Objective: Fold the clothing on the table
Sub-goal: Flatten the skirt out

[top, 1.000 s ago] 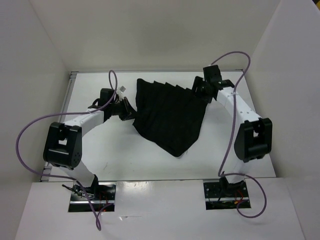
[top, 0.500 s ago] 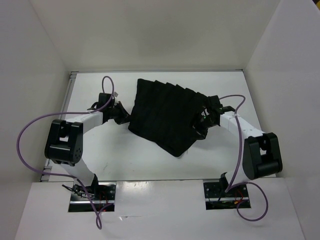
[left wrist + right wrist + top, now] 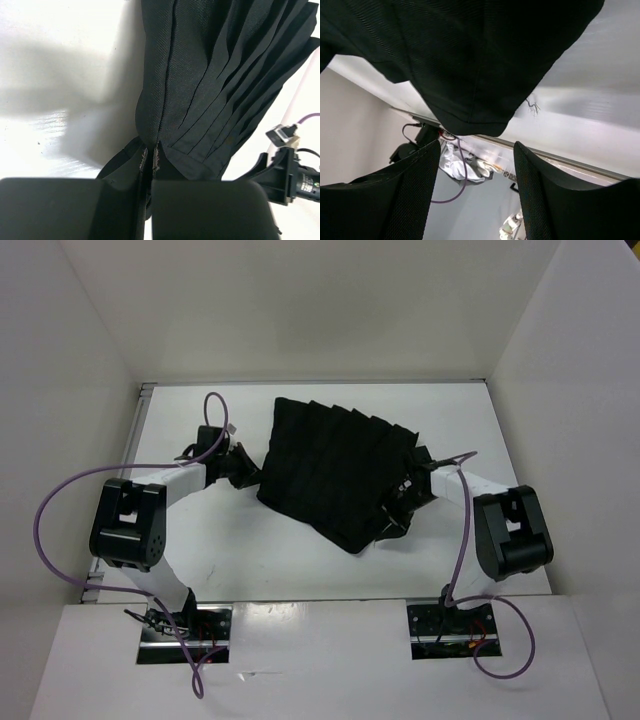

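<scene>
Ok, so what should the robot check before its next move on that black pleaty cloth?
1. Left pincer shut on the soft black pleated fabric garment: ok.
2. Right pincer open: ok.
3. Cloth inside the right pincer: not ok, the garment's edge sits just beyond its tips.
4. Garment wholly on the flat white table: ok.
5. Garment lying smooth underneath: cannot tell.
</scene>
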Motion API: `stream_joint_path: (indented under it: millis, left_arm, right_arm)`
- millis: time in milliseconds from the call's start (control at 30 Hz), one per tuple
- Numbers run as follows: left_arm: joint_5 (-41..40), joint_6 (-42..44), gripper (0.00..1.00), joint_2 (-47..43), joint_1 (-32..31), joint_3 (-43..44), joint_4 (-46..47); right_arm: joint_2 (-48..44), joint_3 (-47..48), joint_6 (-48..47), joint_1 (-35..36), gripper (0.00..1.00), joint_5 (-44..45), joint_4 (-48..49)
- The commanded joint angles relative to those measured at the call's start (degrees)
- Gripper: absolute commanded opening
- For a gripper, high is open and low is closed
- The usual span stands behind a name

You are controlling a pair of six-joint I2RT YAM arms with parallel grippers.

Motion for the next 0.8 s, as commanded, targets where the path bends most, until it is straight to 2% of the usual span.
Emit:
stream_joint_path:
  millis: [0,267,333,367,400,500,633,667,700,767]
  left_arm:
    - [1.4,0.5,0.0,0.4,0.5,2.1,1.8]
    - [2.5,1.1,0.0,0.4,1.0,3.7,1.3]
    - [2.5,1.1,0.0,0.4,1.7,3.7,1.3]
    - [2.5,1.1,0.0,0.4,1.7,3.7,1.3]
    - [2.5,1.1,0.0,0.9,1.7,3.7,1.3]
    - [3.0,1.6,0.0,0.9,2.2,3.7,1.3]
    - [3.0,1.6,0.0,0.9,2.2,1.8,1.8]
    - [3.7,1.6,0.0,0.9,2.2,0.3,2.7]
    - [4.2,1.6,0.0,0.9,2.2,-0.3,3.4]
    - [5.5,1.0,0.0,0.9,1.4,-2.4,4.6]
  right_arm:
    - [1.9,-0.2,2.0,1.4,0.66,-1.7,-0.8]
    - [11.0,0.3,3.1,9.2,0.63,-2.3,1.5]
    - [12.4,0.8,2.5,10.1,0.5,-2.3,1.5]
    - [13.2,0.8,2.0,10.1,0.38,1.1,1.5]
    - [13.2,0.8,2.0,10.1,0.22,3.3,1.5]
    - [12.4,1.4,2.5,9.6,0.01,8.8,0.9]
    - [7.6,6.2,3.6,7.8,0.0,18.6,-0.5]
    - [6.7,7.9,3.6,7.2,0.0,22.6,-1.2]
    - [6.2,12.0,3.1,7.2,0.0,31.4,-2.4]
    - [6.2,18.3,0.8,6.6,0.0,38.1,-5.4]
